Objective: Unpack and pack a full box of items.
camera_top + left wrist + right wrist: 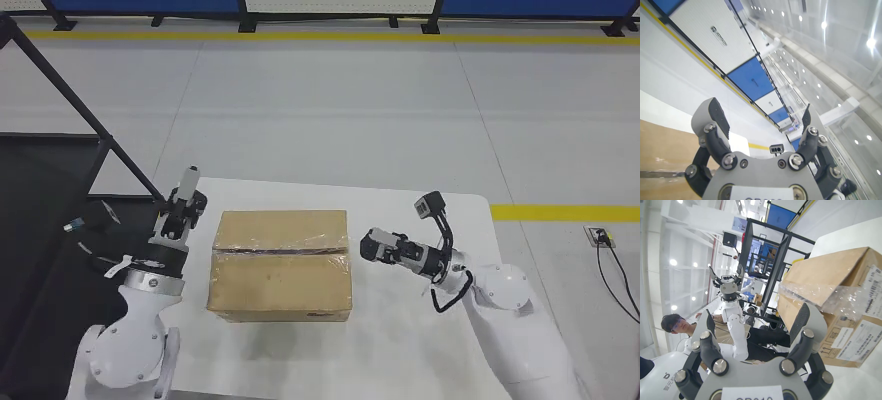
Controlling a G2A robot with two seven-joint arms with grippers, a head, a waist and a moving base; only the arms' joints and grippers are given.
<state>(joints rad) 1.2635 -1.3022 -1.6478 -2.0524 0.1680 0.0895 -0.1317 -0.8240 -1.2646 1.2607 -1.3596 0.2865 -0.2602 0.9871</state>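
Note:
A closed cardboard box [282, 264], sealed along its top seam with clear tape, sits in the middle of the white table [420, 340]. My left gripper [185, 205] stands upright beside the box's left side, pointing up, open and empty; in the left wrist view the gripper [762, 115] shows spread fingers with a corner of the box [662, 144] beside it. My right gripper [372, 246] is level with the box's right end, a short gap away, open. In the right wrist view the box [829, 275] with its tape and labels is off to the right, and the left gripper [726, 273] stands beyond.
A black metal frame [80, 120] and a dark surface stand off the table's left edge. Yellow floor lines [560, 212] run behind and to the right. The table has bare room in front of and to the right of the box.

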